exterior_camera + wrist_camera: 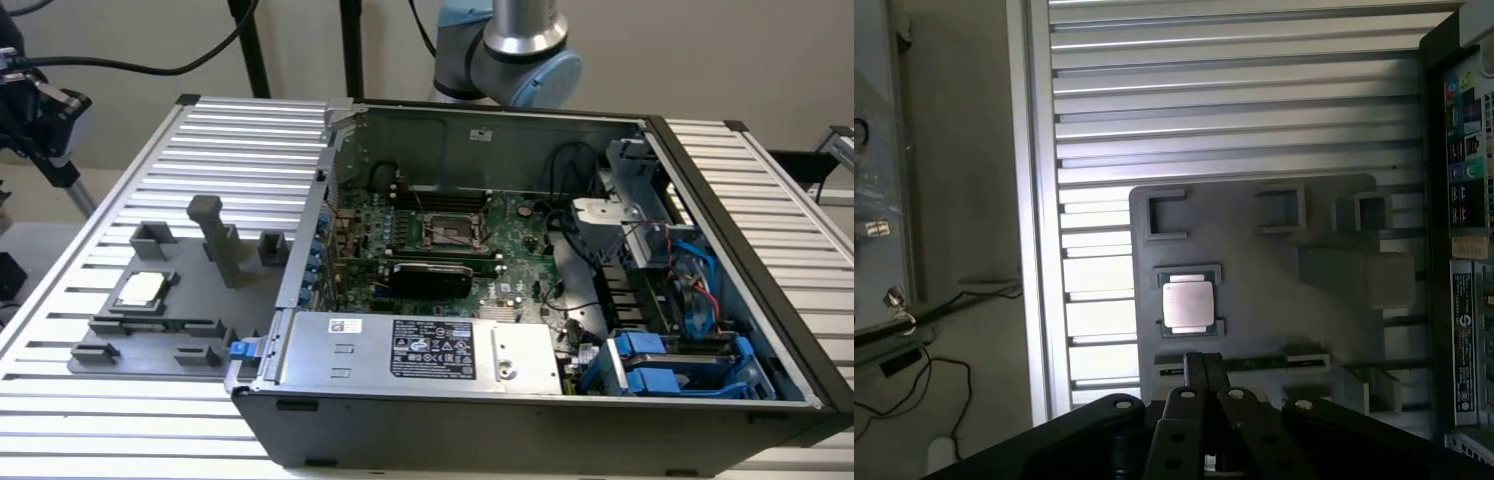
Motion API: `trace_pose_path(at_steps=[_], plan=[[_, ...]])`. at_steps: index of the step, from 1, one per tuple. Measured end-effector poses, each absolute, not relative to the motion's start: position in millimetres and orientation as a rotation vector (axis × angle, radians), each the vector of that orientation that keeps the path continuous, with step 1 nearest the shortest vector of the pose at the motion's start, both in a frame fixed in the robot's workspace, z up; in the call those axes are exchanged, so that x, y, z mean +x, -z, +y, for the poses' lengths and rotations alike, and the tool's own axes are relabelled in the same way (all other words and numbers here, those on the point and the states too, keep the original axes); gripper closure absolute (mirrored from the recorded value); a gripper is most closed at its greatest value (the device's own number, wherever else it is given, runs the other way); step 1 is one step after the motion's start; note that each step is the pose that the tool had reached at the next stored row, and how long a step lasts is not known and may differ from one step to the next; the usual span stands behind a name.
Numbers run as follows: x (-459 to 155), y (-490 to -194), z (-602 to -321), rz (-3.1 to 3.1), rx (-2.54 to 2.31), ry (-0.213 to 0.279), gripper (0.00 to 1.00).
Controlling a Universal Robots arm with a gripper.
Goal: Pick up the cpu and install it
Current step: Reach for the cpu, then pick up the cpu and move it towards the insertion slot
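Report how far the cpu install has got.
Done: nothing yet. The cpu lies untouched on the grey fixture, outside the case, and the socket looks empty. In hand: nothing; the hand is shut and empty, near the fixture and clear of the cpu. Left: both the pick-up and the install.

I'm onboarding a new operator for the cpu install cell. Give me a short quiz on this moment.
1. True or false: the cpu lies inside the computer case.
2. The claw is: A) open, B) shut on the cpu, C) shut, holding nothing.
3. Fill in: the cpu rests on the grey fixture plate, at the exterior view's ____ of the computer case.
Key: 1 false; 2 C; 3 left.
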State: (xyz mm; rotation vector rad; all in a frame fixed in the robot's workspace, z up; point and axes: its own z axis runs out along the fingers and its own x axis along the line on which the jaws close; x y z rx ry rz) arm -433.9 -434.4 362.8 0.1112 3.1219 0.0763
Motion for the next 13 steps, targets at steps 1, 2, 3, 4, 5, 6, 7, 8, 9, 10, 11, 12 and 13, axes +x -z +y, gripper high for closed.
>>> trace_pose_path(at_steps=[1,2,3,4,5,6,7,8,9,10,11,12,13], plan=[[-433.9,-362.8,-434.4,3.122,0.111,-0.077,0.89],[-433.9,-362.8,-434.4,3.122,0.111,-0.077,0.89],[-433.9,-362.8,-434.4,3.122,0.111,-0.077,0.89],[-433.9,-362.8,-434.4,3.122,0.112,-0.078,0.89],[-433.9,-362.8,-434.4,3.122,0.112,-0.078,0.89],[-433.9,-362.8,-434.4,3.122,0.112,-0.078,0.89],[-433.9,-362.8,-434.4,3.122,0.112,-0.078,0.89],[-433.9,-362.8,-434.4,3.122,0.112,-0.079,0.88],[-433.9,-362.8,-434.4,3.122,0.112,-0.079,0.82],[-433.9,-362.8,-434.4,3.122,0.112,-0.079,0.76],[-433.9,-362.8,-434.4,3.122,0.112,-0.08,0.76],[-433.9,-362.8,-434.4,3.122,0.112,-0.08,0.7],[-433.9,-362.8,-434.4,3.122,0.112,-0.08,0.64]])
